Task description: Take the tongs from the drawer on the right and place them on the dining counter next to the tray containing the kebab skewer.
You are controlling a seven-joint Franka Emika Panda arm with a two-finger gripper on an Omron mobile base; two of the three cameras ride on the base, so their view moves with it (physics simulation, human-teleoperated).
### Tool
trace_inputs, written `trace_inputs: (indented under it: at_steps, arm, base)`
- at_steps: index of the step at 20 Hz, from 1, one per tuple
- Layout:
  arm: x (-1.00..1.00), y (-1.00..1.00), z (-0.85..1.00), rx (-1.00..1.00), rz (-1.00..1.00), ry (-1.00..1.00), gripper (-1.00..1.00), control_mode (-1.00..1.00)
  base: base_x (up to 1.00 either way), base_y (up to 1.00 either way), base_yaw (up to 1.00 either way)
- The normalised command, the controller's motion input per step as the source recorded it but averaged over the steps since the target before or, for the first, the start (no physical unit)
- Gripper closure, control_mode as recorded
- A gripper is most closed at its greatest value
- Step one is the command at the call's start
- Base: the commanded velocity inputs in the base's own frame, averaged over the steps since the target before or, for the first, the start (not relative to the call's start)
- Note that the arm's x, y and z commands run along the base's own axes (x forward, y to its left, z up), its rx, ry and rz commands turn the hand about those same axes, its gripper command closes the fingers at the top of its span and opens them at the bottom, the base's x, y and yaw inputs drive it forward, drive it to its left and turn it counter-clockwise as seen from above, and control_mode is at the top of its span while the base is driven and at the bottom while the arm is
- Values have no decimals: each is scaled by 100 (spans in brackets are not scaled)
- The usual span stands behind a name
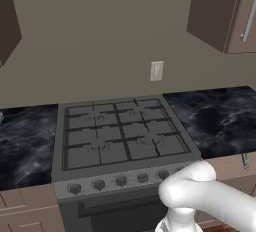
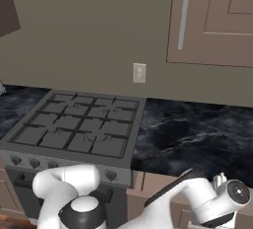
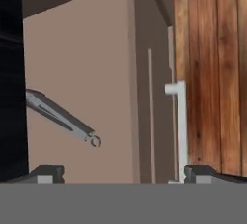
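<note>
Left base view: the white arm (image 1: 210,198) rises from the lower right and bends in front of the stove (image 1: 120,136), its hand out of the frame to the right. The black marble table (image 1: 215,118) flanks the stove on the right, with a pale wooden drawer front under its edge and the slim silver tongs in the open drawer near the frame's right side. A wall outlet (image 1: 156,70) sits above the stove, and an upper cabinet (image 1: 225,13) hangs at the top right.

Right base view: the arm folds low across the bottom, its wrist joint (image 2: 232,196) at the lower right, just in front of the brown drawer fronts beneath the marble table (image 2: 192,134). The table surface to the right of the stove (image 2: 74,129) offers bare room.

Hand view: the claw (image 3: 125,175) stands spread wide, its two dark fingertips (image 3: 46,174) far apart at the bottom edge, holding and touching nothing. The tongs (image 3: 60,114) lie inside the drawer (image 3: 87,92) on its pale brown floor, left of centre; their long axis slants from upper left to lower right, with a small ring at the lower-right end. They are well apart from both fingertips. The drawer's bar handle (image 3: 180,126) runs upright at the right, beside the wooden plank floor (image 3: 212,73).
</note>
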Motion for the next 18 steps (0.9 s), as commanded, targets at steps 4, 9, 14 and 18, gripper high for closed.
trace_inputs:
  at_steps: [4,9,14,18]
  arm:
    - [16,0,-6,0,3,23,-100,-100]
    - [1,0,-23,0,2,16,-100,-100]
    - [0,0,-26,0,2,10,-100,-100]
    - [1,0,-3,0,1,14,-100,-100]
  base:
    - [0,0,0]
    - [0,0,0]
    - [0,0,0]
    - [0,0,0]
